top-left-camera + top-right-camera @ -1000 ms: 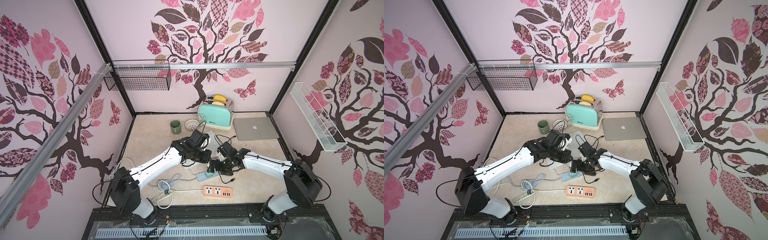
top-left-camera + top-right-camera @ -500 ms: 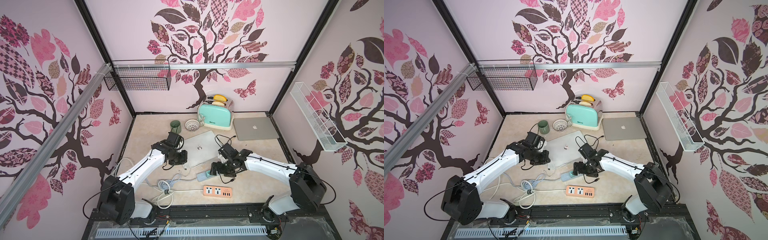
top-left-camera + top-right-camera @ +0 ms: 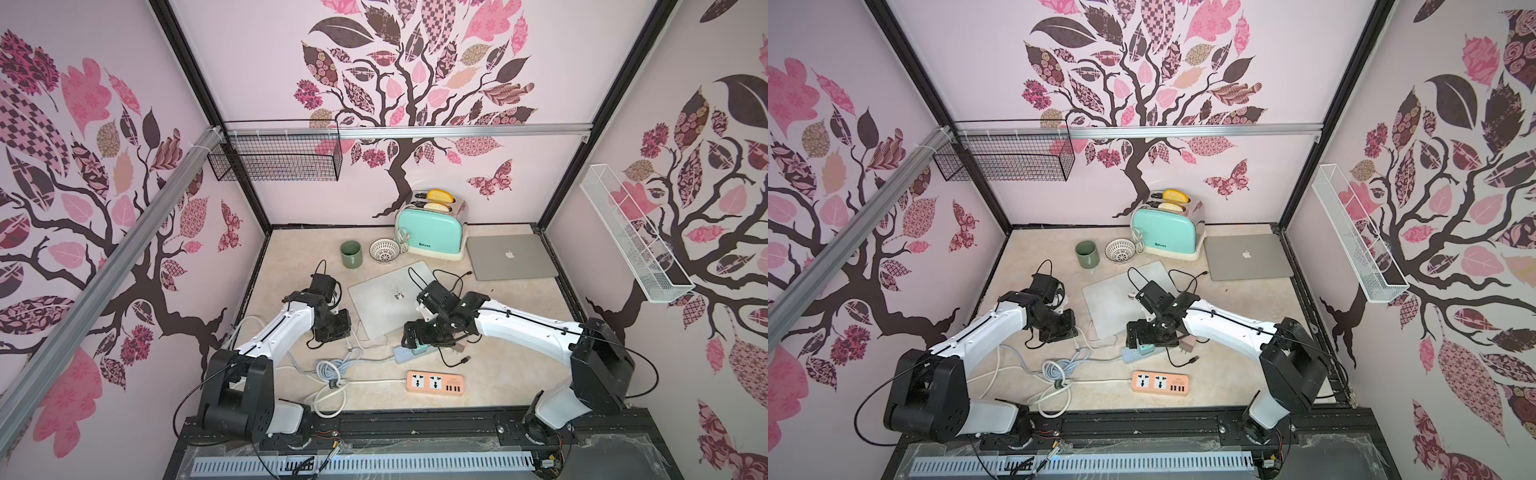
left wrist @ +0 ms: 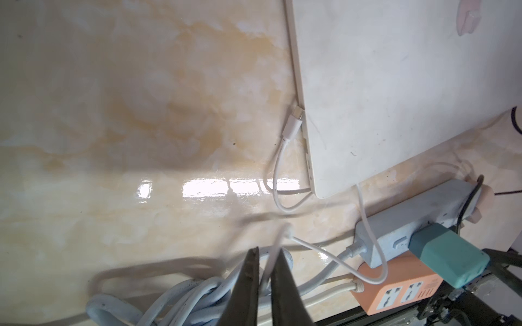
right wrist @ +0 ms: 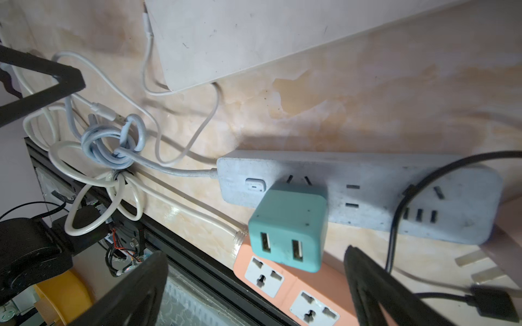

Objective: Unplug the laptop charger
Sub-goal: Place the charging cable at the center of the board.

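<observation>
Sitting fully in the grey power strip [image 5: 367, 175], no prongs showing, the teal charger [image 5: 288, 225] lies just ahead of the right claw [image 5: 254, 251], whose jaws stand fully released, so gripping and extraction appear outstanding; the left claw [image 4: 267, 251] straddles a white cable [image 4: 273, 254], grip unconfirmable.
</observation>
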{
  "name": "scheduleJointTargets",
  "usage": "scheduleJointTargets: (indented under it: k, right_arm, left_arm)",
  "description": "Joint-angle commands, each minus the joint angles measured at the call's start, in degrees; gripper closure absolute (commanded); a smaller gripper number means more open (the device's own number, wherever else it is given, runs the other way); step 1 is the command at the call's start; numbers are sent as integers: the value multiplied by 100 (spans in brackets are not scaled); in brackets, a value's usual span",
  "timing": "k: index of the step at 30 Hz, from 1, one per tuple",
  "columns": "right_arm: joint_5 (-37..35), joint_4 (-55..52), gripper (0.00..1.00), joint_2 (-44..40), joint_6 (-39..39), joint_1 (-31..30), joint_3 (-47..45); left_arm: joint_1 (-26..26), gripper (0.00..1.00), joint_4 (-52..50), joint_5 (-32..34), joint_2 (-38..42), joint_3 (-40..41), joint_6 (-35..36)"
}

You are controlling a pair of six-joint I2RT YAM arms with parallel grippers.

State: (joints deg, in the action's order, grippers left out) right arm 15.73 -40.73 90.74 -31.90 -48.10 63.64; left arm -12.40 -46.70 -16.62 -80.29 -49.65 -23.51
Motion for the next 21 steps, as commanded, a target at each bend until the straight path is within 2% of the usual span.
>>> scheduleJointTargets:
  k: [1, 8, 11, 15, 21]
  right_arm:
    - [-124, -180, 1, 95, 73, -9, 216]
    - [-406, -866, 1, 590, 215, -74, 730]
    - [-525, -978, 1, 664, 291, -180, 887]
    - [-544, -954, 1, 801, 224, -206, 885]
    - [-586, -975, 2, 986, 157, -212, 921]
  left_arm:
    - [18, 74, 74, -57, -7, -102, 73]
    - [16, 48, -425, 12, 235, -421, 256]
    - [-129, 47, -547, -280, 572, -342, 109]
    - [-1134, 46, -482, -311, 923, -68, -364]
    - [-1667, 45, 599, -954, 1243, 550, -954]
